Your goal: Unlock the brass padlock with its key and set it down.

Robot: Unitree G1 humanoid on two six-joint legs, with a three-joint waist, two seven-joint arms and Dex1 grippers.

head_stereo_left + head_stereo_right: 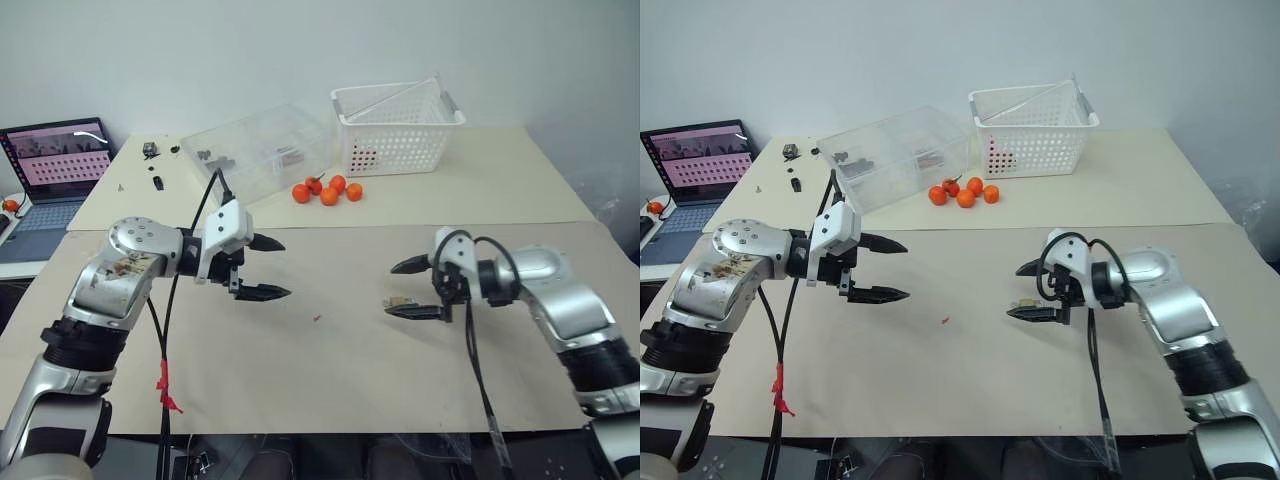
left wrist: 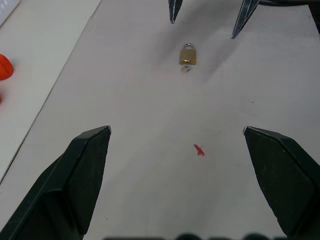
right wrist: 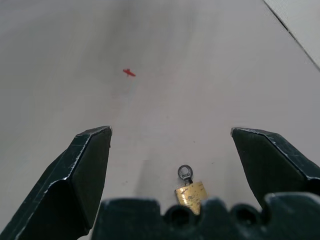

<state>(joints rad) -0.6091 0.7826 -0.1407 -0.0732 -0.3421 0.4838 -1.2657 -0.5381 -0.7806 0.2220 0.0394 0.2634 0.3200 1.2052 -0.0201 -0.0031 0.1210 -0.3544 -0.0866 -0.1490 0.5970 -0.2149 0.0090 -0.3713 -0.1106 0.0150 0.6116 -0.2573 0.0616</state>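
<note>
The brass padlock (image 1: 398, 302) lies flat on the tan table mat, small and golden with a thin silvery shackle. The key (image 3: 185, 173) shows as a small ring head right at the end of the padlock body (image 3: 191, 193); whether it is in the lock I cannot tell. My right gripper (image 1: 392, 290) hovers open just over the padlock, its fingers on either side and pointing left. Further left, my left gripper (image 1: 285, 268) is open and empty, pointing right at the padlock (image 2: 188, 54) from a hand's length away.
A tiny red speck (image 1: 317, 319) lies on the mat between the grippers. Several oranges (image 1: 328, 190), a white basket (image 1: 395, 125) and a clear plastic box (image 1: 255, 150) stand at the back. An open laptop (image 1: 55, 160) sits far left.
</note>
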